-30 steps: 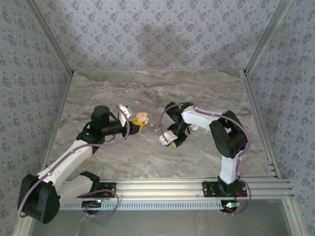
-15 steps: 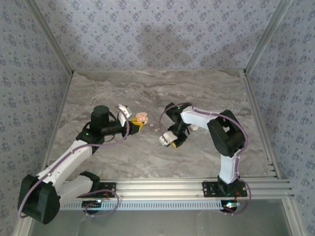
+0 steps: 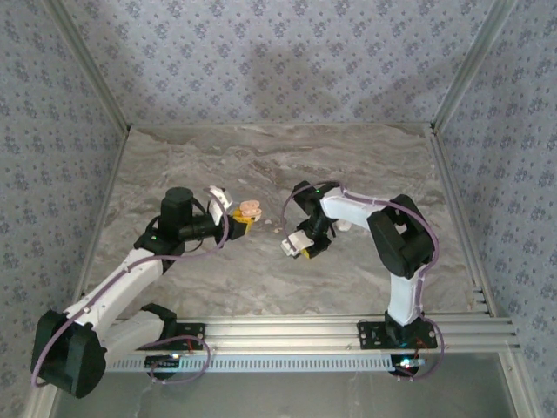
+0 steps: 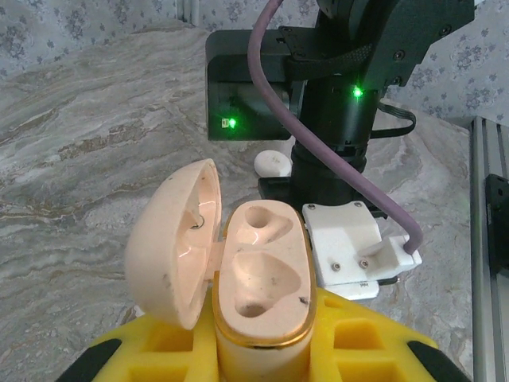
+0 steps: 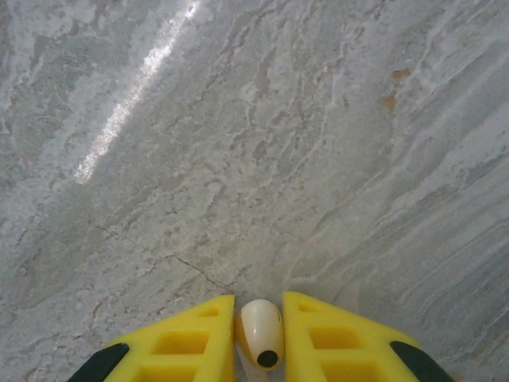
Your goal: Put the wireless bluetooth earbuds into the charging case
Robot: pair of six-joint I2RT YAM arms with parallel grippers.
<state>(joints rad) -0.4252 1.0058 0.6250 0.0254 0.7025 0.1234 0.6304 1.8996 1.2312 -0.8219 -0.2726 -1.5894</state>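
The peach charging case (image 4: pixel 262 278) stands open, its lid (image 4: pixel 176 243) swung to the left and both hollows empty. My left gripper (image 4: pixel 262 346) is shut on the case's lower body with its yellow fingers (image 4: pixel 366 342). From above, the case (image 3: pixel 251 209) sits at the left gripper's tip, left of table centre. My right gripper (image 5: pixel 259 318) is shut on one whitish earbud (image 5: pixel 262 330), dark tip toward the camera, just above the marble. From above, the right gripper (image 3: pixel 292 248) hangs a short way right of the case. A white rounded object (image 4: pixel 273 163) lies on the table behind the right arm.
The right arm's black wrist (image 4: pixel 342 95) with green lights and its white mount (image 4: pixel 350 247) stand close behind the open case. The marble tabletop (image 3: pixel 261 287) has aluminium rails (image 3: pixel 348 331) along the near edge and patterned walls around it.
The right arm's elbow has shifted slightly left. Both grippers and the case stay about where they were.
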